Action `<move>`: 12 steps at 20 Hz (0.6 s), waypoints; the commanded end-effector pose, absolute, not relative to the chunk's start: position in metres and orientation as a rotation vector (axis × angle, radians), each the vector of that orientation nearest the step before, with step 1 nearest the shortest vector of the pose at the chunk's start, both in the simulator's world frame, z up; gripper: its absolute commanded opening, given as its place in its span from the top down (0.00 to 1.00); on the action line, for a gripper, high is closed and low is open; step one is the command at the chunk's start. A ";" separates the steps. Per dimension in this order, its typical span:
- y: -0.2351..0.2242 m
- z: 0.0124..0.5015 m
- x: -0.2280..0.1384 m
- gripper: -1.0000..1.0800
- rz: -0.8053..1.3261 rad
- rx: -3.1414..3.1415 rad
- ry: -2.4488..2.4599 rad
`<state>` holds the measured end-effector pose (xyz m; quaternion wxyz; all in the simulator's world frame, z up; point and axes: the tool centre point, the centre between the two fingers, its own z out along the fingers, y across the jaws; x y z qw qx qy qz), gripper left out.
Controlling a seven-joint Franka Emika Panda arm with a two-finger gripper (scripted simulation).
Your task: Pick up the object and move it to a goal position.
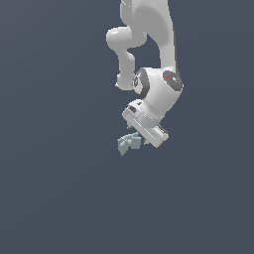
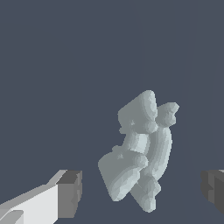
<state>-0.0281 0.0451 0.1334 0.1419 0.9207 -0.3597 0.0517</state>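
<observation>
Object [image 2: 138, 153] sits between my wide-spread fingers [image 2: 70, 192], untouched, slightly ahead of the pads. It looks rigid, light and knobbly; I'd pinch across its thick middle, avoiding prongs.

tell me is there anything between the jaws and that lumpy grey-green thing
Nothing visible stands in the way. In the wrist view the object lies in the open gap of the gripper, with only bare floor around it. The exterior view shows the gripper right beside it. No goal marker is visible.
</observation>
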 end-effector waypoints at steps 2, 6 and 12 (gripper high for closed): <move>0.047 0.131 -0.030 0.00 0.181 2.605 -1.110; 0.049 0.128 -0.033 0.00 0.220 2.546 -1.188; 0.051 0.124 -0.037 0.00 0.284 2.457 -1.301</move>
